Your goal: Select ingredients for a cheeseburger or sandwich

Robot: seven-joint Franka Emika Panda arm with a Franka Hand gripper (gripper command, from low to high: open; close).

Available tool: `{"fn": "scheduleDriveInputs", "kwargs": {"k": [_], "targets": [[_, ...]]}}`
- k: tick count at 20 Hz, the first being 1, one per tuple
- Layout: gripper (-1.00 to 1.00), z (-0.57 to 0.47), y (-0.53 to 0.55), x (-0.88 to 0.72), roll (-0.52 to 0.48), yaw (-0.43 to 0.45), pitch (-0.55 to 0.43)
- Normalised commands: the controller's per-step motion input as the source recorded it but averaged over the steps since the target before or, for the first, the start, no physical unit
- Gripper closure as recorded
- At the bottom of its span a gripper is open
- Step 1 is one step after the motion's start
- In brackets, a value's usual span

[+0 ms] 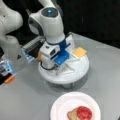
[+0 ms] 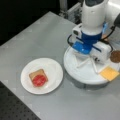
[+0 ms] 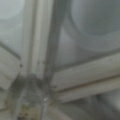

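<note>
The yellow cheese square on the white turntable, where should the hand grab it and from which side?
The cheese square lies flat, a corner overhanging the turntable's rim. Probably best pinched across two opposite edges from above, or by the overhanging corner from outside the rim.

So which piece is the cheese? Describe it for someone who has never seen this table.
Find the white round divided tray under the arm, beside the white plate. The cheese is the flat yellow square at the tray's rim, next to the dark round patty; it is the only yellow piece.
</note>
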Motion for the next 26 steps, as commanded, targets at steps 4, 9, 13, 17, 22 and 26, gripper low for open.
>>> {"fn": "scheduleDriveInputs", "kwargs": {"k": [4, 9, 13, 17, 22, 26], "targets": [[-1.0, -0.23, -0.23, -0.38, 0.092, -0.2, -0.109], [-1.0, -0.26, -0.57, -0.52, 0.083, -0.149, -0.128], [-1.0, -0.34, -0.48, -0.48, 0.123, 0.102, -0.129], [-1.0, -0.43, -0.5, -0.42, 0.246, 0.351, -0.176], [-1.0, -0.61, -0.48, -0.29, 0.268, 0.416, -0.172], [-1.0, -0.75, -0.39, -0.15, 0.218, 0.338, -0.139]]}}
